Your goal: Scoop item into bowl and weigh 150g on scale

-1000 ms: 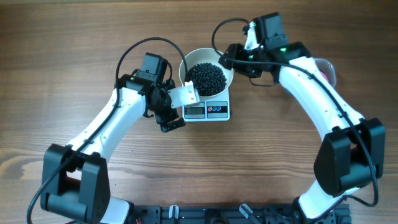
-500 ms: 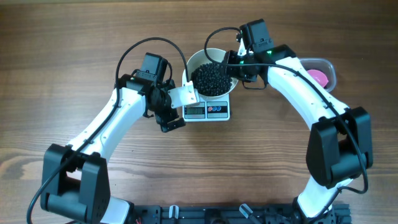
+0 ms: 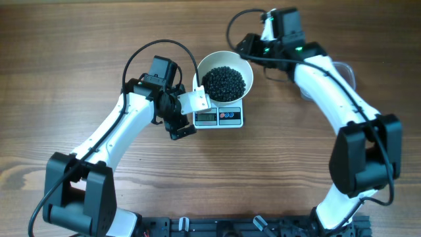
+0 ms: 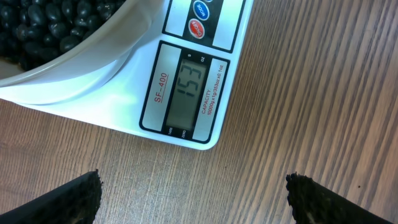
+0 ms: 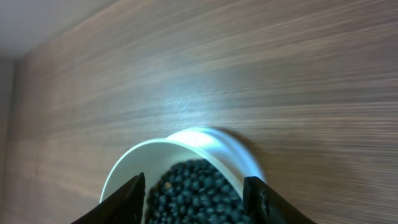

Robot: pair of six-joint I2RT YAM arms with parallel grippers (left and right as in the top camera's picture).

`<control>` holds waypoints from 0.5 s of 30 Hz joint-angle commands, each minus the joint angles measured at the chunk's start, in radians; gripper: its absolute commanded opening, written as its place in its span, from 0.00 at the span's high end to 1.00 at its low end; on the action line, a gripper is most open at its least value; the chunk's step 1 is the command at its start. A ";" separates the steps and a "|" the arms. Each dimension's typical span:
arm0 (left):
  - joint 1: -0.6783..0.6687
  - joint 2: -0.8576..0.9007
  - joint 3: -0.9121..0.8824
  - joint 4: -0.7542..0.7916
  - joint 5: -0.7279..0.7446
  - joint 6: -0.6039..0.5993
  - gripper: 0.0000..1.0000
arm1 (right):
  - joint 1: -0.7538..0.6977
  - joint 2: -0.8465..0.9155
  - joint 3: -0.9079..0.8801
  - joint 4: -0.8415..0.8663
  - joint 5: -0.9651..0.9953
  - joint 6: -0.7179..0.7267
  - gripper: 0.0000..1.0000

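The black beans (image 3: 227,83) lie in a loose dark heap inside the white bowl (image 3: 220,58), filling its floor and climbing partway up the wall, with a band of bare white left below the rim. The bowl stands on the back part of the white digital scale (image 3: 238,122) and overhangs its far edge. The front strip of the scale sticks out towards the robot. On that strip the grey display (image 4: 186,93) reads 153, and the blue button (image 4: 202,7) and red button (image 4: 198,27) sit just beside it.

The scale lies flat on the wooden counter (image 3: 79,39), near the middle of the overhead view.

The left claw (image 4: 196,208) hangs just left of the scale's front corner, close to it but apart from it. Its two dark fingertips are spread wide, with only bare wood between them, and it holds nothing. Its camera looks straight down on the display.

The right claw (image 5: 193,202) is beside the far right part of the bowl's rim, above the counter. Its fingers stand partway apart. Between them its own camera shows the bowl's edge and the beans below, and nothing is gripped. I cannot tell from either view whether a fingertip touches the rim.

A black cable (image 3: 158,45) loops above the left arm.
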 commanded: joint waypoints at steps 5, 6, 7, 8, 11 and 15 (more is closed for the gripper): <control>-0.003 0.012 -0.004 0.000 0.019 0.016 0.00 | -0.067 -0.100 0.027 -0.314 -0.027 -0.011 0.43; -0.003 0.012 -0.004 -0.001 0.019 0.016 0.00 | -0.055 -0.100 0.018 -0.338 -0.044 -0.011 0.42; -0.003 0.012 -0.004 -0.001 0.019 0.016 0.00 | -0.039 -0.100 0.008 -0.340 -0.062 -0.011 0.41; -0.003 0.012 -0.004 0.000 0.019 0.016 0.00 | -0.026 -0.100 0.003 -0.338 -0.061 -0.011 0.41; -0.003 0.012 -0.004 0.000 0.019 0.016 0.00 | 0.028 -0.093 -0.006 -0.346 -0.052 -0.054 0.36; -0.003 0.012 -0.004 -0.001 0.019 0.016 0.00 | 0.067 -0.061 -0.006 -0.390 0.030 -0.070 0.36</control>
